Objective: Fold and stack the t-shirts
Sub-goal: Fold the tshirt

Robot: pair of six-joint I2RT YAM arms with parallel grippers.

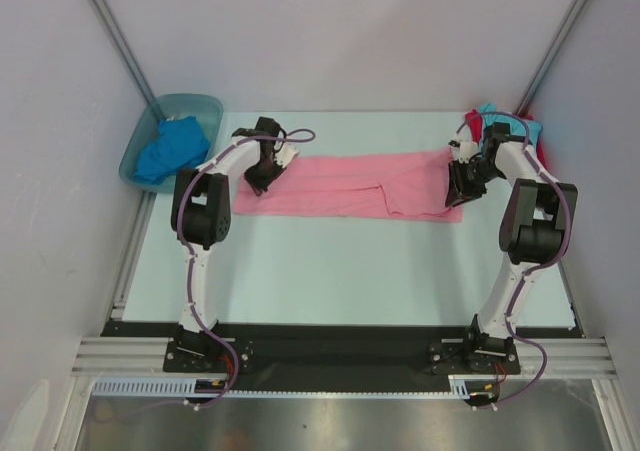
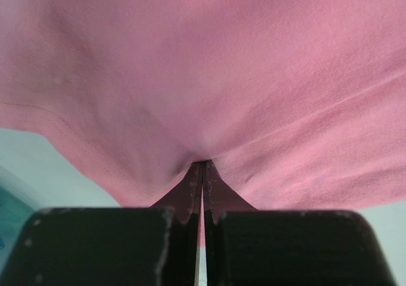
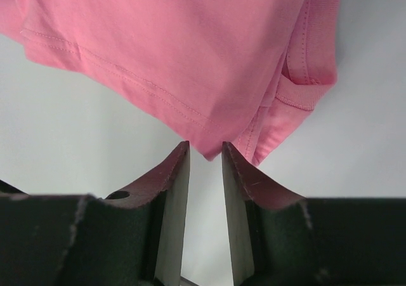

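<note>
I see the soft pink short-sleeved t-shirt (image 1: 350, 183) lying flat as a long folded band across the far half of the pale green worktop (image 1: 350, 271), running from near the left edge towards the right edge. The left gripper (image 1: 262, 169) sits at the band's left end. Its wrist camera shows the two dark fingers (image 2: 185, 194) pressed together with pink cloth pinched between their tips, the fabric puckering around the pinch. The right gripper (image 1: 465, 179) sits at the band's right end. Its jaws stand slightly apart, and a hemmed corner of the pink shirt rests just at the gap between the tips, unclamped, with a ribbed band of the same shirt just beside it. At the far left corner a blue-green translucent plastic tub (image 1: 200, 106) holds the crumpled royal blue t-shirt (image 1: 168, 151). At the far right corner, behind the right arm, a turquoise t-shirt (image 1: 497, 116) and a red t-shirt (image 1: 541, 149) lie bunched together and touching; I cannot tell which is on top.
</note>
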